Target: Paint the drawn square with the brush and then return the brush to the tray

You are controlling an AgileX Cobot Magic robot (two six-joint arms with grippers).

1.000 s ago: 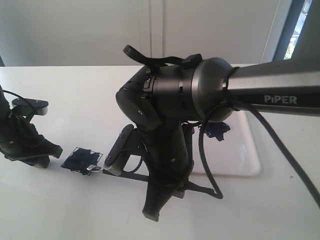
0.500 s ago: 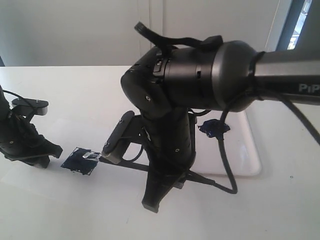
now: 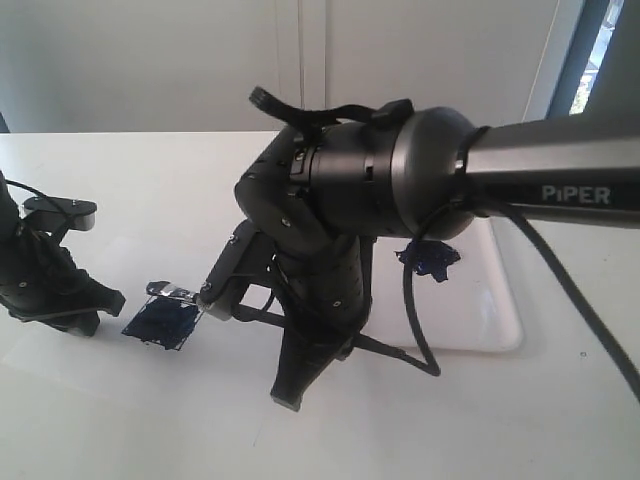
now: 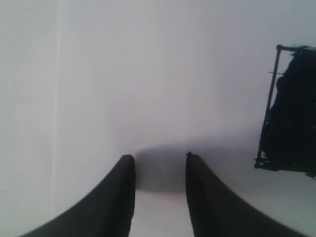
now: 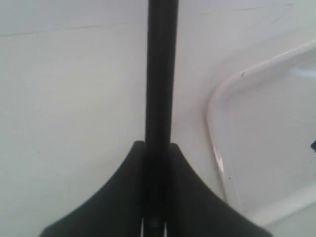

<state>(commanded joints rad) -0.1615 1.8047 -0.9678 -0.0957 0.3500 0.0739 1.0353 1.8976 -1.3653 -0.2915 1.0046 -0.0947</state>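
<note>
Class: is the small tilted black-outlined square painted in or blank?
Painted in: dark blue-black paint fills the small tilted black-outlined square, bar a thin white strip along one edge.

- The long thin black-handled brush (image 5: 160, 74) is seen as smooth and faintly glossy.
- The white rounded plastic tray (image 5: 215, 143) is shown glossy at its rim.
- The small outlined square (image 3: 160, 322) is smeared dark on matt white paper (image 4: 148, 74).

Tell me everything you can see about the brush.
The brush has a long, thin black handle and a silver ferrule. The right gripper is shut on the handle, holding it nearly level. Its ferrule end lies over the dark-smeared square; I cannot tell whether the bristles touch it.
</note>
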